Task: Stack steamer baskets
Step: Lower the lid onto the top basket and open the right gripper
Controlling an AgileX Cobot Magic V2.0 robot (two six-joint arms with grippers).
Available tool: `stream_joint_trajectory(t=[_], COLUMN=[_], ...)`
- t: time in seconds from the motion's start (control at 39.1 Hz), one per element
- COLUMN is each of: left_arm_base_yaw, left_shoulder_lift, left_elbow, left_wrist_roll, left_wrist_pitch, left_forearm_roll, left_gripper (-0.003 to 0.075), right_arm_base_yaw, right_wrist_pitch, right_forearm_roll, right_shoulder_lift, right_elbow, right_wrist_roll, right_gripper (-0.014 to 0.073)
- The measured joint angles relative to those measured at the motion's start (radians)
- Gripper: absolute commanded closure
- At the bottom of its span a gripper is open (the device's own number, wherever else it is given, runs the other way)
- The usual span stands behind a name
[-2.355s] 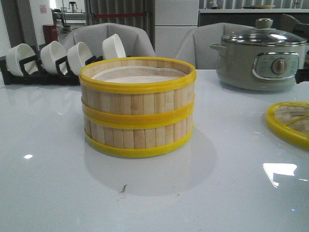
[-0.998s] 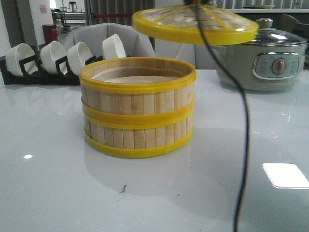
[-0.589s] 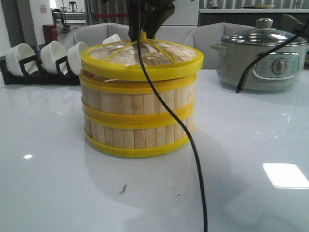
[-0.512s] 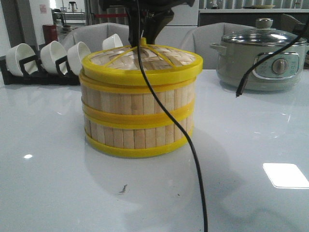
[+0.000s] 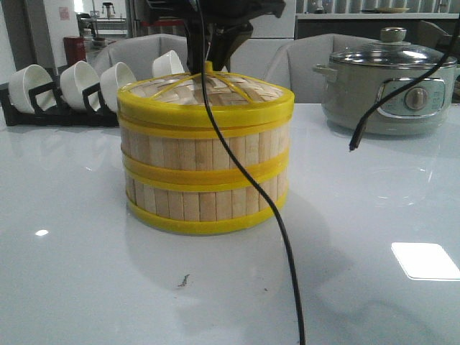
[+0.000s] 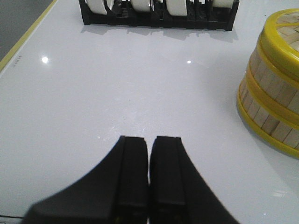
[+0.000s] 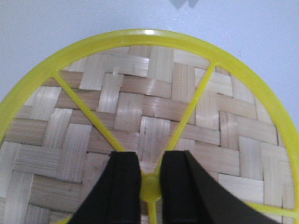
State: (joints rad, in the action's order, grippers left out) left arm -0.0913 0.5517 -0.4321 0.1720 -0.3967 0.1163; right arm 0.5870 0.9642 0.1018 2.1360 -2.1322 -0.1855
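Observation:
Two steamer baskets stand stacked in the middle of the table, the upper basket (image 5: 205,147) on the lower basket (image 5: 205,203). The woven lid (image 5: 241,92) with its yellow rim sits level on the upper basket. My right gripper (image 5: 211,57) hangs over the lid's middle; in the right wrist view the gripper (image 7: 150,161) is shut on the lid's yellow knob (image 7: 150,192). My left gripper (image 6: 149,140) is shut and empty over bare table, to the left of the stack (image 6: 273,100).
A black rack of white bowls (image 5: 72,86) stands at the back left and an electric pot (image 5: 392,83) at the back right. A black cable (image 5: 287,251) hangs in front of the stack. A second cable end (image 5: 353,140) dangles near the pot.
The lid left the table at the right, was carried over the stack and lowered onto the upper basket. In the last half second it settled from tilted to level.

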Motion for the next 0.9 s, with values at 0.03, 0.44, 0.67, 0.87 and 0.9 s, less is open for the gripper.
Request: stream_joint_trajectory(t=[0.03, 0.44, 0.67, 0.87, 0.9], left_arm_base_yaw=[0.0, 0.0, 0.0, 0.0, 0.0], left_shoulder_lift=[0.0, 0.0, 0.0, 0.0, 0.0], left_elbow=[0.0, 0.0, 0.0, 0.0, 0.0], left_wrist_roll=[0.0, 0.0, 0.0, 0.0, 0.0], left_wrist_pitch=[0.0, 0.0, 0.0, 0.0, 0.0], left_forearm_roll=[0.0, 0.0, 0.0, 0.0, 0.0], left_gripper=[0.0629, 0.0629, 0.0629, 0.0629, 0.0629], right_arm_base_yaw=[0.0, 0.009, 0.018, 0.02, 0.02], right_wrist_pitch=[0.0, 0.004, 0.012, 0.024, 0.024], right_forearm_roll=[0.0, -0.006, 0.001, -0.001, -0.003], right_shoulder_lift=[0.0, 0.002, 0.002, 0.002, 0.002], right_elbow=[0.0, -0.002, -0.002, -0.002, -0.002], right_wrist_roll=[0.0, 0.002, 0.002, 0.002, 0.002], right_gripper=[0.0546, 0.0546, 0.0546, 0.0546, 0.0546])
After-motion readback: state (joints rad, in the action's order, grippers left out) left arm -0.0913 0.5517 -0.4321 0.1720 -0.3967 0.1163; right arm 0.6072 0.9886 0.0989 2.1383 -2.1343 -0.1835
